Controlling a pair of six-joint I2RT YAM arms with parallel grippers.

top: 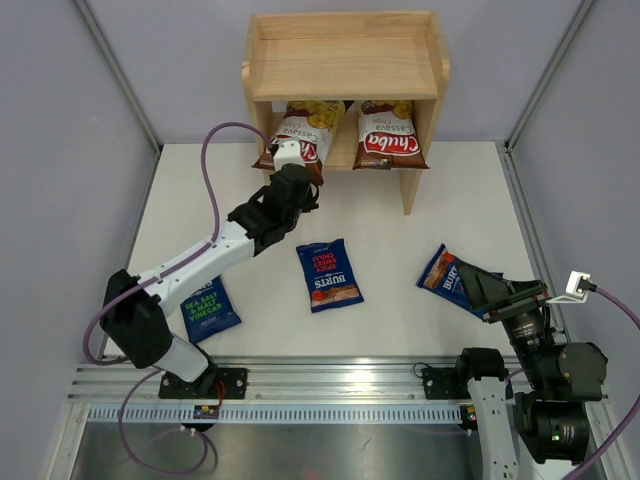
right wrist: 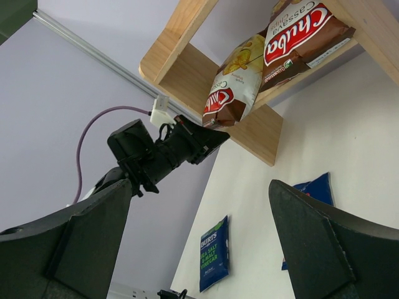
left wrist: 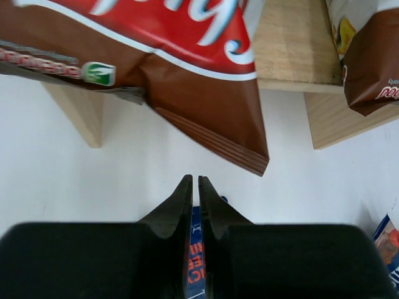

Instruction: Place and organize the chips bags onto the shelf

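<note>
Two brown Chuba chips bags lean in the lower tier of the wooden shelf. The left bag hangs out over the tier's front edge. My left gripper hovers just in front of that bag's lower corner, shut and with nothing between its fingers. Three dark blue Burts bags lie flat on the table, at the left, the middle and the right. My right gripper stands wide open and empty, high above the right bag.
The shelf's top tier holds nothing. A purple cable loops up from the left arm. Grey walls stand on both sides, and a metal rail runs along the near edge.
</note>
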